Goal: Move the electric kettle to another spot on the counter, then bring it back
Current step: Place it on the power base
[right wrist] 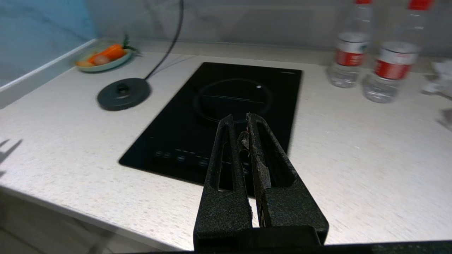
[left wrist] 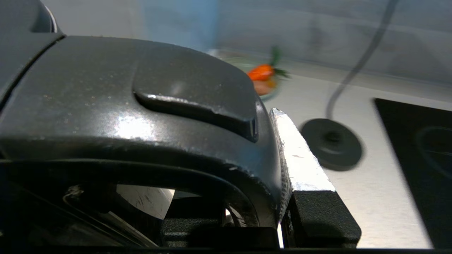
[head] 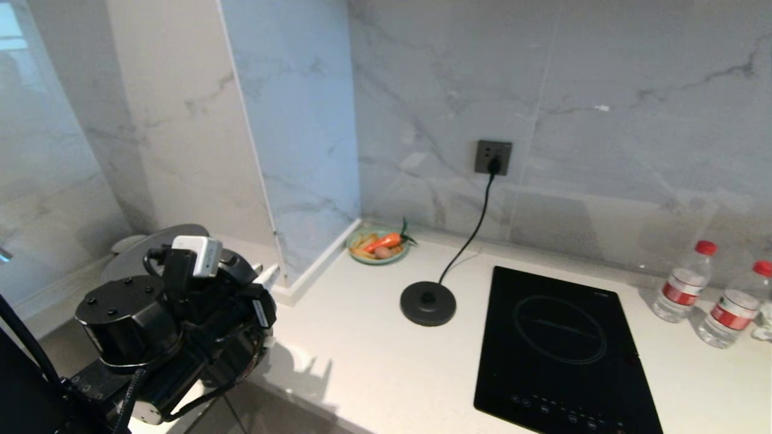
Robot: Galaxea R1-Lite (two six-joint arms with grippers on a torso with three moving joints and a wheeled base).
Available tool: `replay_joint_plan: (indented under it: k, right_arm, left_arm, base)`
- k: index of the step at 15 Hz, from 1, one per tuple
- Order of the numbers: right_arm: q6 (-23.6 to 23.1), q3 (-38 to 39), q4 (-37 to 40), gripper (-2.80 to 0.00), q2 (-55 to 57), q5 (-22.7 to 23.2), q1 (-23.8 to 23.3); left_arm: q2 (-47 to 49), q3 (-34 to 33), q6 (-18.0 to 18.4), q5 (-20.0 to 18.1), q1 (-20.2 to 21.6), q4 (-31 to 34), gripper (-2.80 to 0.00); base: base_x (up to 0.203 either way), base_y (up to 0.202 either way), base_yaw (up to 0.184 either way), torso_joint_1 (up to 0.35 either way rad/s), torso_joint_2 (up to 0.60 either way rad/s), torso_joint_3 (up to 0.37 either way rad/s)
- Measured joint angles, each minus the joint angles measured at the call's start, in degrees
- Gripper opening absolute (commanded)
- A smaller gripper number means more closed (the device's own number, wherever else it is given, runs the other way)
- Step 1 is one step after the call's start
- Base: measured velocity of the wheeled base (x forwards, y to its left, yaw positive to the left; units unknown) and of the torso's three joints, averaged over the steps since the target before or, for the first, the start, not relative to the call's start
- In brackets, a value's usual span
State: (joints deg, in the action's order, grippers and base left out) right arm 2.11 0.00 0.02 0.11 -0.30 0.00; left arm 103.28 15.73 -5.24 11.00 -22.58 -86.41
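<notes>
At the far left of the head view, the left gripper (left wrist: 282, 197) is squeezing the thick handle of the electric kettle (left wrist: 141, 116), with a silver finger (left wrist: 300, 158) pressing against its side. The kettle is sitting off its base, over the left end of the counter (head: 374, 361), so it looks like it is at its other spot or on the way. In the corner a small dish of pretend vegetables (head: 379, 244) is waiting. Next, the round base disc (head: 427, 303) is lying bare, its cord (head: 473, 235) running up to the wall socket (head: 493, 157), ready for the kettle to come home. Then the black hob (head: 561, 349) is lying flat. The right gripper (right wrist: 243, 128) is pointing toward it from the near side, pinched closed and holding nothing. Two water bottles (head: 684, 282) are standing far right.
</notes>
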Motion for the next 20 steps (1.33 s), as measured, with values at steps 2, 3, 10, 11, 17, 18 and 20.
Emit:
replay_joint_plan:
  k: [2,3,10,11,17,18,20]
  right_arm:
    - [0.00,0.00,-0.02,-2.80,0.00,-0.05,0.00]
    - [0.00,0.00,-0.01,-2.80,0.00,-0.02,0.00]
    - [0.01,0.00,-0.02,-2.80,0.00,-0.04,0.00]
    - [0.00,0.00,-0.02,-2.80,0.00,-0.02,0.00]
    - [0.00,0.00,0.00,-2.80,0.00,-0.05,0.00]
    - [0.01,0.00,0.00,-2.80,0.00,-0.02,0.00]
    - [0.00,0.00,-0.02,-2.80,0.00,-0.04,0.00]
  left_arm:
    - [-0.06,-0.02,0.02,0.50,-0.05,0.00,-2.80]
    - [-0.06,-0.02,0.05,0.54,-0.07,0.01,-2.80]
    - [0.16,-0.10,-0.01,0.61,-0.49,-0.02,-2.80]
    - [0.24,0.04,0.01,0.81,-0.60,-0.04,-2.80]
    - [0.77,-0.24,0.15,2.54,-0.49,-0.10,-2.80]
    - [0.80,-0.38,0.30,2.51,-0.49,-0.35,-2.80]
    - [0.85,-0.63,1.82,2.42,-0.46,-0.48,-2.80]
  base:
    - [0.003,0.007,-0.176,0.002,0.00,0.002]
    - [0.005,0.010,-0.173,-0.001,0.00,0.001]
    - [0.003,0.007,-0.168,-0.001,0.01,0.003]
    - [0.001,0.004,-0.094,0.002,0.01,0.004]
    - [0.000,0.000,0.000,0.000,0.00,0.000]
    - [0.000,0.000,0.000,0.000,0.00,0.000]
    - [0.000,0.000,0.000,0.000,0.00,0.000]
